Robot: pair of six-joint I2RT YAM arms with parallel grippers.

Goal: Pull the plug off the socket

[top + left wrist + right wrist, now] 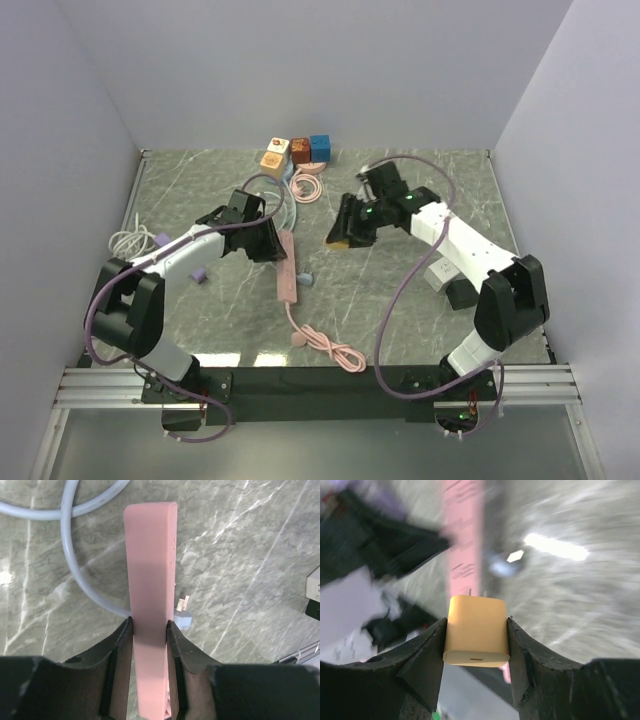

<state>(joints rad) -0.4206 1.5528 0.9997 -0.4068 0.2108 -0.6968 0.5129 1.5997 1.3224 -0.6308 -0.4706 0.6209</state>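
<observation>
The left gripper (149,626) pinches the pink power strip (150,555) across its narrow width, and the strip is held up above the marbled surface (250,555), with a pale grey cable (67,555) curving just beside it. The right gripper (476,622) is pressed on the yellow plug (476,635), one finger on each side. The two metal prongs of the plug are bare, and the top view shows it held apart from the strip, on the right side.
</observation>
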